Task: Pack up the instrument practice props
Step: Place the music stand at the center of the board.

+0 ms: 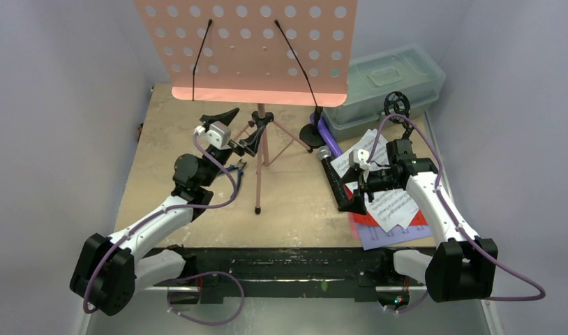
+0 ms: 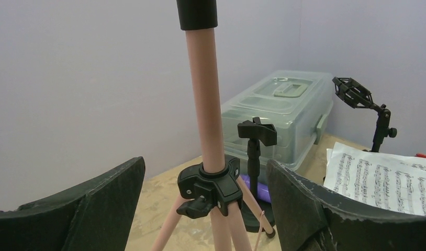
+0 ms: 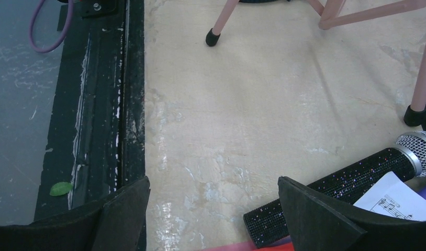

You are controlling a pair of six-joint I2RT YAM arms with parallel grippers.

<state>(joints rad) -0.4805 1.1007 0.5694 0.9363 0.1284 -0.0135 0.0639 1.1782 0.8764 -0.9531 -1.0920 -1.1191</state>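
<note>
The left gripper (image 2: 205, 209) is gaping around the pink music stand's pole (image 2: 203, 104), mid-frame. The right gripper (image 3: 213, 219) is hanging open, empty. The stand is probably light, stiff and top-heavy: grasp above the hub (image 2: 211, 183).

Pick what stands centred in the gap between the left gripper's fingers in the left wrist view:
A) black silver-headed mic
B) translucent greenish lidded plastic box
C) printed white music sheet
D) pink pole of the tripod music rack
D: the pink pole of the tripod music rack rises through the middle of the gap of the open left gripper. The translucent greenish lidded plastic box sits behind it, and the printed white music sheet lies off to the right.
</note>
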